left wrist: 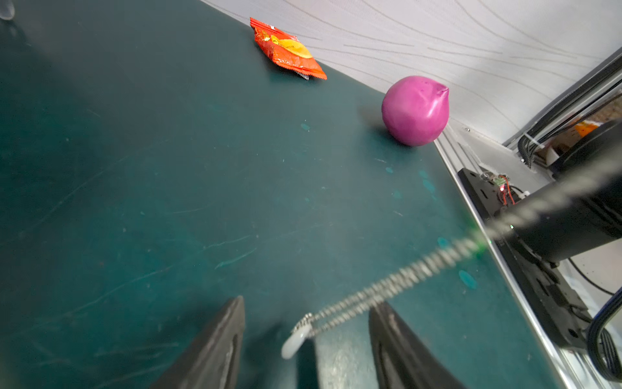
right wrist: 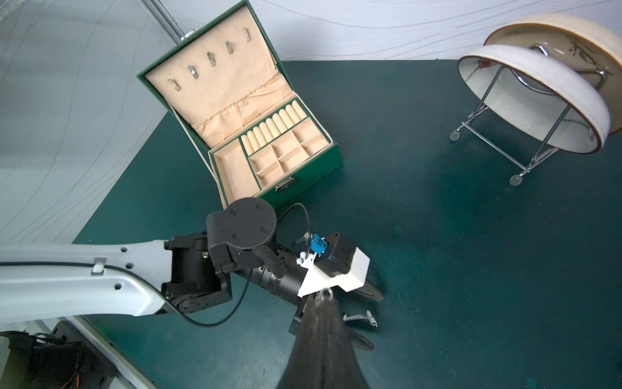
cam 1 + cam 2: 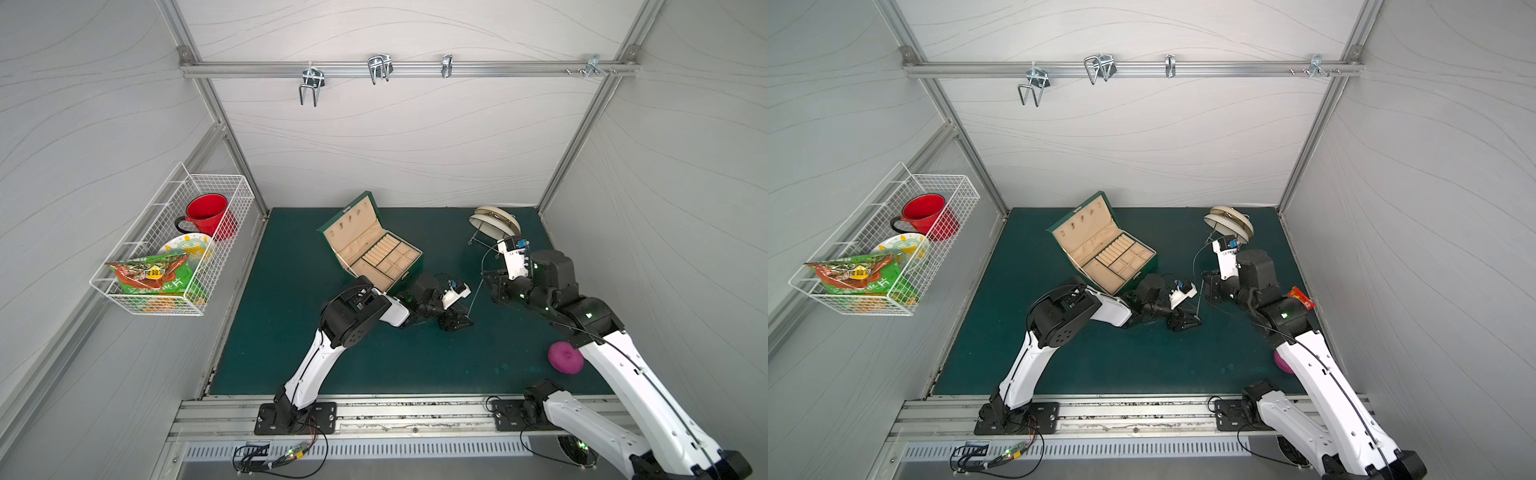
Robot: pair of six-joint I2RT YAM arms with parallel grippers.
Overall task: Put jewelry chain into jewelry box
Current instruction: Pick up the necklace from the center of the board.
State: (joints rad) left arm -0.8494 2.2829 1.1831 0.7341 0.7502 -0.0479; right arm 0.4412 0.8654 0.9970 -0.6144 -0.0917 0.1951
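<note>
The green mat (image 3: 332,357) has open room across its middle and toward its near edge. The jewelry box (image 2: 313,173) stands open near the far edge, left of centre, its compartments bare. Just in front of the box the left gripper (image 1: 308,303) lies low on the mat, jaws apart. The right gripper (image 2: 325,299), pinched shut on the top ring, hangs the jewelry chain (image 1: 397,276) straight down, long axis near upright. The pendant (image 1: 296,342) dangles between the left jaws. The left arm is nearer the box.
</note>
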